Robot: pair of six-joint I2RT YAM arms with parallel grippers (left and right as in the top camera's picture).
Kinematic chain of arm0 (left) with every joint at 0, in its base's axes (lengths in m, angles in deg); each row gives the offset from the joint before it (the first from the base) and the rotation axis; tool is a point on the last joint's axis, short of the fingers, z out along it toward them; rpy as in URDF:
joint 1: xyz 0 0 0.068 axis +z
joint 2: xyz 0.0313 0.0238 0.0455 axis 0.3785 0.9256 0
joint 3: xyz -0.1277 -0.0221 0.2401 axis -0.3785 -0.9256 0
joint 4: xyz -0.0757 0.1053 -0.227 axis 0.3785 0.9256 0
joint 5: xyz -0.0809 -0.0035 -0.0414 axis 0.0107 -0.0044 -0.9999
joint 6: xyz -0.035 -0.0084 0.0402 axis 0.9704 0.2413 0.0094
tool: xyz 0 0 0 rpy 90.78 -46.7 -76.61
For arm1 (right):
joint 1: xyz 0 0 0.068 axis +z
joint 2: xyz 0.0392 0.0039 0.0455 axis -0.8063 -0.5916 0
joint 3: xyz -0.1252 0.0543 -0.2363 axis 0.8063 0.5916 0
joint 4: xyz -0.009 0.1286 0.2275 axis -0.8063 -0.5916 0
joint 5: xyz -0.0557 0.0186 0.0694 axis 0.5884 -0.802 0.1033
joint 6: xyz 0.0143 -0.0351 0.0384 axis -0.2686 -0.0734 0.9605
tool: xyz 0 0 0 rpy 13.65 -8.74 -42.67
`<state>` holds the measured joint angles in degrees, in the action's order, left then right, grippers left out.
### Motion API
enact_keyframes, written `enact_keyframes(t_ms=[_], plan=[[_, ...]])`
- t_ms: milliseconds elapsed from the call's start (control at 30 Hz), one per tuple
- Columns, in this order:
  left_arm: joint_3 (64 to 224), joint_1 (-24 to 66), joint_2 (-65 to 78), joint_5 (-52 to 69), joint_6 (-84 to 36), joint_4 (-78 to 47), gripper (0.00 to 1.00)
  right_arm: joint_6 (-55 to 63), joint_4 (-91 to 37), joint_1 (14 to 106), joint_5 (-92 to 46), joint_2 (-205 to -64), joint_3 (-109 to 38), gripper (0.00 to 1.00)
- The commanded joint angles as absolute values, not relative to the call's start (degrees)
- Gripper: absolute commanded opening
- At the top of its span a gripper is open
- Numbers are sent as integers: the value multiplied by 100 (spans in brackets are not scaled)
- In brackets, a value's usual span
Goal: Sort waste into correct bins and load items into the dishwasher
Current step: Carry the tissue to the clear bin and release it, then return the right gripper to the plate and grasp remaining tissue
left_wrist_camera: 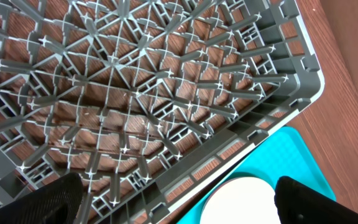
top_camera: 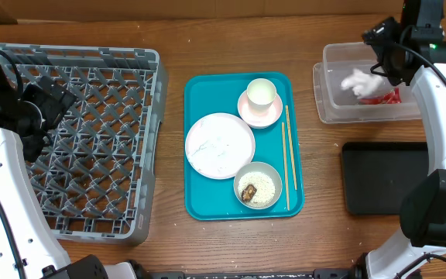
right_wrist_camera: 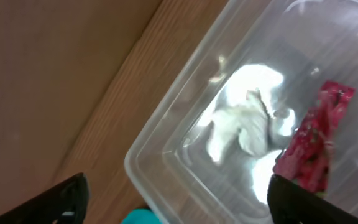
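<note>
The right end effector [right_wrist_camera: 176, 199] hangs wide open and empty straight above the clear tub [right_wrist_camera: 166, 143], with the crumpled tissue [right_wrist_camera: 244, 121] and red-and-white wrapper [right_wrist_camera: 312, 146] lying side by side below it. The rice [top_camera: 265, 184] and brown lump [top_camera: 248, 192] in the grey-white bowl [top_camera: 258, 186] sit well to its left and back toward the robot, and the black tray [top_camera: 385, 177] is almost straight back, so this arm seems better placed for them. The left end effector [left_wrist_camera: 179, 199], also spread and empty, points down over the dish rack [top_camera: 152, 139], with the plate [top_camera: 220, 145] just past the rack wall to its right.
</note>
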<state>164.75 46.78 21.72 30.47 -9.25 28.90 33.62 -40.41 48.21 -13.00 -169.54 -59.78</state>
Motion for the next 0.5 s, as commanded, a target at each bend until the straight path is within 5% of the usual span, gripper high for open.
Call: enact_keyframes(t_ms=[0, 233, 467], plan=[[16558, 4697, 2148, 3066, -853, 2895, 100, 2862, -4107, 4839, -2450, -16912, -6079, 95], [16558, 4697, 2148, 3066, -853, 2895, 100, 1906, -4430, 5097, -5427, -16860, -6077, 94], [16558, 4697, 2148, 3066, -853, 2895, 100, 1200, -5298, 6454, -4531, -16862, -6044, 96]])
